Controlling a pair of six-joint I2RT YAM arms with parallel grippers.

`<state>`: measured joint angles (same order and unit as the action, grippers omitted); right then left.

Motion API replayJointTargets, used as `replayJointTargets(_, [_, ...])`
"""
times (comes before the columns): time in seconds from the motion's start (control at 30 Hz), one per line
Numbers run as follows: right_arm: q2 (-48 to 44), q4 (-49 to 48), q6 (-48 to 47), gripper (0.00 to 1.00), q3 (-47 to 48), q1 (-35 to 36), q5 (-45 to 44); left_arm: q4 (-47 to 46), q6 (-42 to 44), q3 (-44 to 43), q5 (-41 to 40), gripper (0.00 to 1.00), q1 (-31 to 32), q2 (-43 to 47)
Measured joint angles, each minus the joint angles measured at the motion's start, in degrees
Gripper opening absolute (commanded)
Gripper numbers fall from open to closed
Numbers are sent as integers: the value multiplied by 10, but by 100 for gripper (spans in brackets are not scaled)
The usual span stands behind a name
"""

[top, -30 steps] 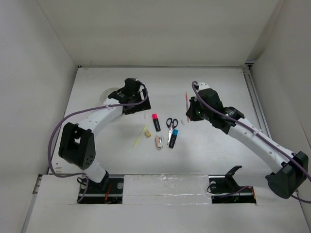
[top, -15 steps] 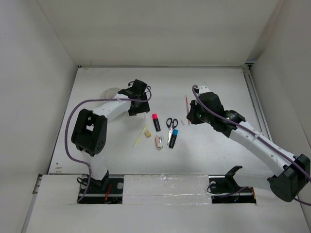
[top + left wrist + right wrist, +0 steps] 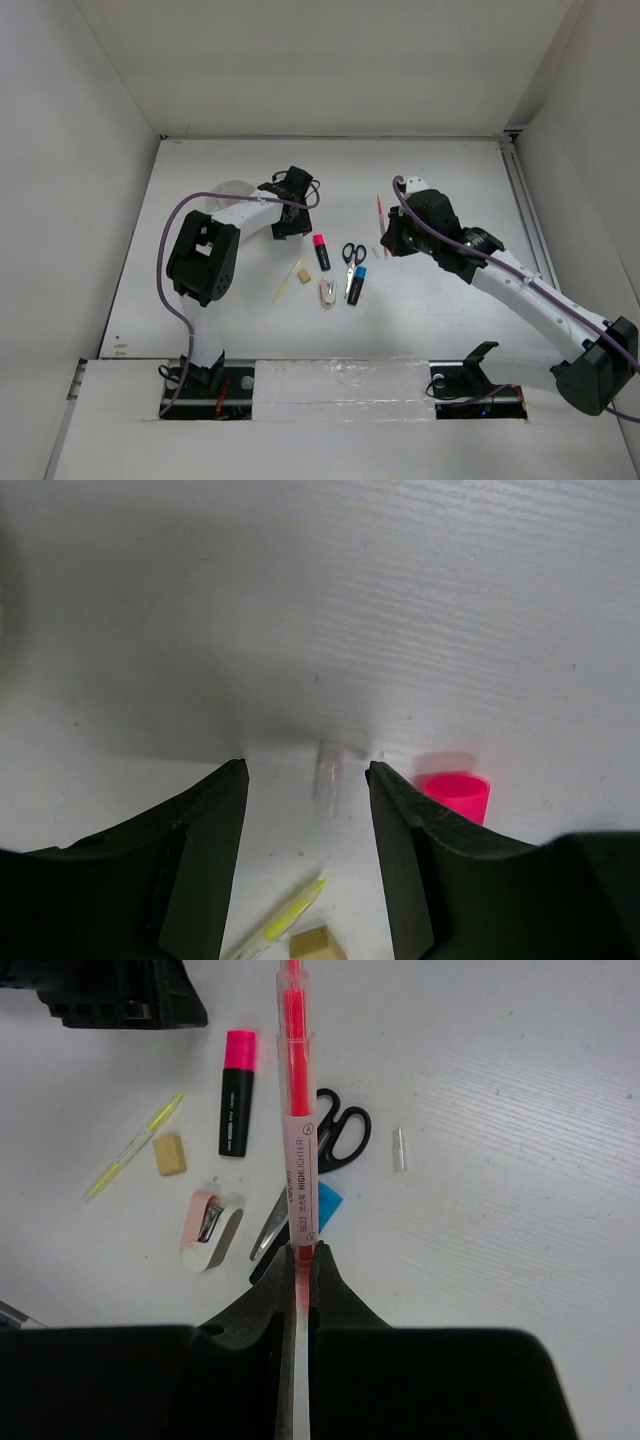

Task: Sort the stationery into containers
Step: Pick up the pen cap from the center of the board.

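Stationery lies mid-tabletop: pink-capped highlighter, scissors, blue-capped highlighter, yellow stick, eraser. Right hand is clamped tight on the pink pen, above the scissors. Left hand hangs half open, holding nothing. White tray sits toward the far-left corner.
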<state>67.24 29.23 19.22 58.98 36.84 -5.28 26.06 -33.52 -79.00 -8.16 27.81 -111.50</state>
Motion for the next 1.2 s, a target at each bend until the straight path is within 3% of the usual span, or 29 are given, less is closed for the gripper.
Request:
replayJointTargets(0.23, [0, -2, 0, 0, 0, 0, 8, 2, -10, -17, -30, 47, 18, -28])
replayJointTargets(0.37, [0, -2, 0, 0, 0, 0, 9, 6, -15, -17, -38, 39, 18, -28])
replayJointTargets(0.8, [1, -5, -2, 0, -9, 0, 12, 12, -22, -14, -59, 36, 18, -29])
replayJointTargets(0.97, [1, -5, -4, 0, -9, 0, 12, 9, -24, -11, -63, 22, 18, -28])
replayJointTargets(1.0, [1, -5, -4, 0, -9, 0, 12, 8, -24, -10, -63, 12, 18, -28])
replayJointTargets(1.1, [1, -5, -4, 0, -9, 0, 12, 4, -27, -9, -60, 2, 18, -28])
replayJointTargets(1.2, [1, -5, -4, 0, -9, 0, 12, 2, -28, -9, -58, 0, 18, -27])
